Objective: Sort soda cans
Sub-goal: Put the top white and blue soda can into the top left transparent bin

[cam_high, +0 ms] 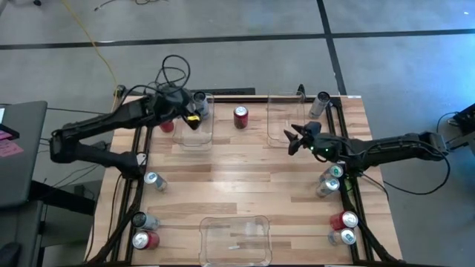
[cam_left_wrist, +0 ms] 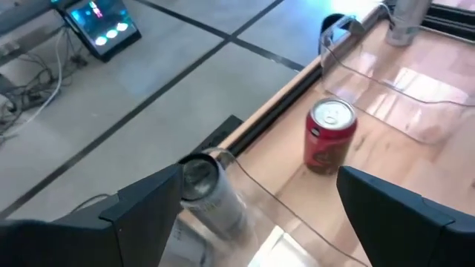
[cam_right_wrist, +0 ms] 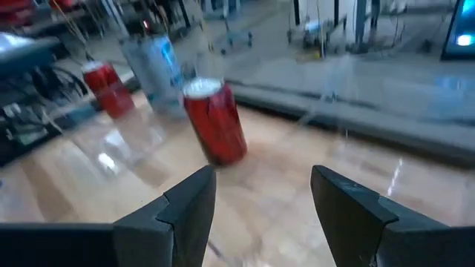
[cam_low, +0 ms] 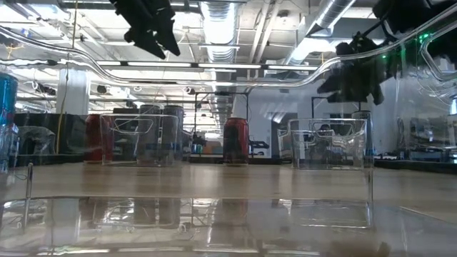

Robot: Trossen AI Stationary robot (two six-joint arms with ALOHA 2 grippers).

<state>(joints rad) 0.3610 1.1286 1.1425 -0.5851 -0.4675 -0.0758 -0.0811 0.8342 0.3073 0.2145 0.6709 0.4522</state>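
My left gripper (cam_high: 194,119) hangs open above the far-left clear bin (cam_high: 205,141), nothing between its fingers (cam_left_wrist: 141,211). A silver soda can (cam_left_wrist: 208,189) stands upright in that bin's far corner (cam_high: 199,99). A red soda can (cam_high: 240,116) stands on the table between the two far bins; it also shows in both wrist views (cam_left_wrist: 329,137) (cam_right_wrist: 215,119). My right gripper (cam_high: 295,139) is open and empty at the near edge of the far-right bin (cam_high: 276,104), pointing toward the red can.
Another red can (cam_high: 167,124) stands left of the far-left bin. More cans stand along the left edge (cam_high: 152,180) (cam_high: 145,239) and the right edge (cam_high: 332,178) (cam_high: 343,219), and one at the far right (cam_high: 320,104). A third clear bin (cam_high: 235,239) sits at the near edge.
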